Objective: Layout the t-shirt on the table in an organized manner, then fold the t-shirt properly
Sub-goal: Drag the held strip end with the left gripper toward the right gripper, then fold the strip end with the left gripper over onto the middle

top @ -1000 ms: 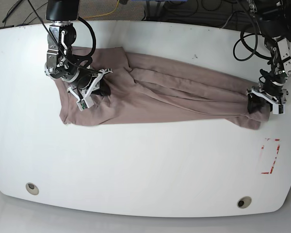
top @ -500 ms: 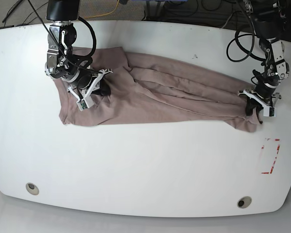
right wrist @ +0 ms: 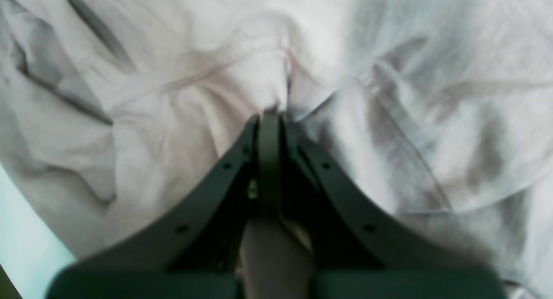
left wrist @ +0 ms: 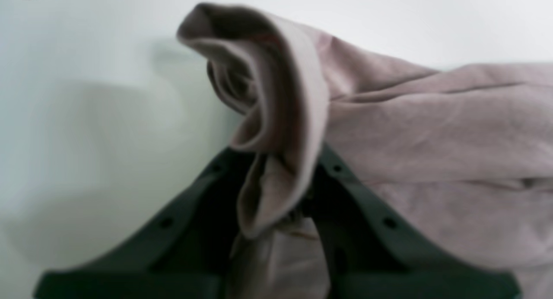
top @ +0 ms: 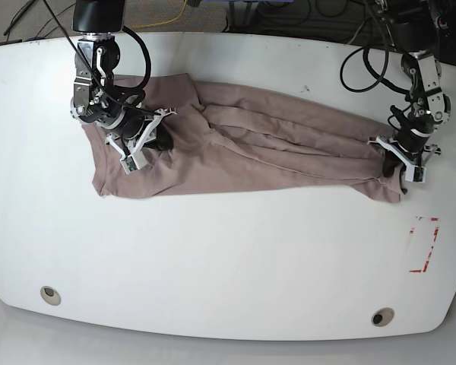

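Shifted inward along the t-shirt (top: pixel 243 148) over the last second, from its outermost tip toward the middle of the table (top: pixel 228 258), with the bunched end drawn in a little and raised. Lies stretched in a long creased band across the far half of the table, its bunched end just behind the red tape mark (top: pixel 424 245) near the front corner, and well apart from the two grommet holes at the front edge. Far from flat: ridges run lengthwise, nothing spread, so layout judged barely begun and folding not started. Left gripper (top: pixel 399 158) clamped on a rolled wad of fabric at the end nearest the tape mark; jaws shown in the left wrist view (left wrist: pixel 276 191) pinched on a thick fold that loops up above them. Right gripper (top: pixel 140 141) at the opposite end of the t-shirt, jaws pressed together (right wrist: pixel 268 117) with cloth puckering at their tips, apparently nipping a thin layer. Risks from here: pulling apart with only a wad in hand could tighten the rope-like creases instead of opening them; thin fabric could slip from the right pinch under tension; grabbing several layers at once could drag the whole t-shirt sideways toward the table edge.
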### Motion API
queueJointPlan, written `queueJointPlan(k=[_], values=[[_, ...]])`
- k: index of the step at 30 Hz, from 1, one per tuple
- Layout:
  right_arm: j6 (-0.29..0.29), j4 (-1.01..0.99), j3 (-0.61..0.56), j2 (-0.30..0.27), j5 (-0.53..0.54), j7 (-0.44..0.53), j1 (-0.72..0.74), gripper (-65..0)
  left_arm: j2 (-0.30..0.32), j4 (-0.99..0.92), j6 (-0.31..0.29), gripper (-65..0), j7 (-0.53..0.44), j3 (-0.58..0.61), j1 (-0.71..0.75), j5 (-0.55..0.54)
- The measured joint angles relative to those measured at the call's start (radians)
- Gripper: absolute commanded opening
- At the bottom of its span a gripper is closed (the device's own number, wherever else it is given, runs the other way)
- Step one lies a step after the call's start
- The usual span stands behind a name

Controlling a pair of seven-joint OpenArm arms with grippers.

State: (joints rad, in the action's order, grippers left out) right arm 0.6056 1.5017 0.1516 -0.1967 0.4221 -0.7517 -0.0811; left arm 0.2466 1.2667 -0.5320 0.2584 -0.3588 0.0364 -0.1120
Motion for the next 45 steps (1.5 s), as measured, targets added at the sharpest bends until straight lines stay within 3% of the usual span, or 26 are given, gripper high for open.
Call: queueJointPlan(k=[13, 19, 37, 45], values=[[0.000, 0.000, -0.002, 0.000, 0.000, 0.000, 0.002, -65.0, -0.148, 0.277, -0.011, -65.0, 0.188, 0.006, 0.027, -0.001], [-0.002, 0.000, -0.002, 0.000, 0.000, -0.001, 0.001, -65.0, -0.179, 0.330, -0.010, -65.0, 0.252, 0.097, 0.036, 0.005], [-0.002, 0.000, -0.002, 0.000, 0.000, 0.000, 0.000, -65.0, -0.299, 0.364, -0.008, -65.0, 0.262, 0.285, 0.114, 0.003], [-0.002, 0.000, -0.002, 0.000, 0.000, 0.000, -0.001, -65.0, -0.354, 0.364, -0.007, -65.0, 0.262, 0.298, 0.127, 0.004]])
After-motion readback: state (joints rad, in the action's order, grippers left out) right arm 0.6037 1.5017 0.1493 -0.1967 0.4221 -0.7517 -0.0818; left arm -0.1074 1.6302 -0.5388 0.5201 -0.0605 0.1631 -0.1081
